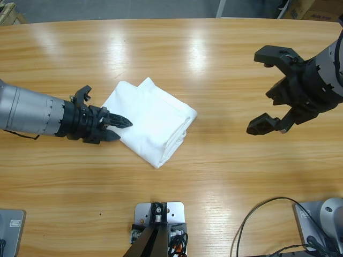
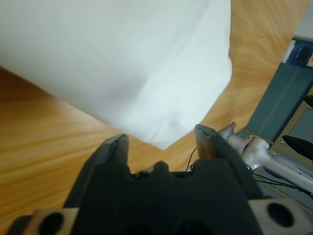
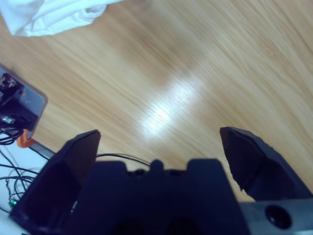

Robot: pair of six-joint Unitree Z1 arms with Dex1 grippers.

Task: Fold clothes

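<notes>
The clothes are one white T-shirt (image 1: 153, 115), folded into a compact rectangle in the middle of the wooden table (image 1: 214, 176). My left gripper (image 1: 122, 128) comes in from the left and sits at the shirt's left edge. In the left wrist view its jaws stand apart, and a corner of the shirt (image 2: 122, 63) lies just ahead of the gap. My right gripper (image 1: 260, 91) hovers wide open over bare wood to the right of the shirt, holding nothing. The right wrist view catches only an edge of the shirt (image 3: 49, 14) at its top left.
Bare wood surrounds the shirt on every side. Black cables (image 1: 257, 219) loop near the front right edge of the table.
</notes>
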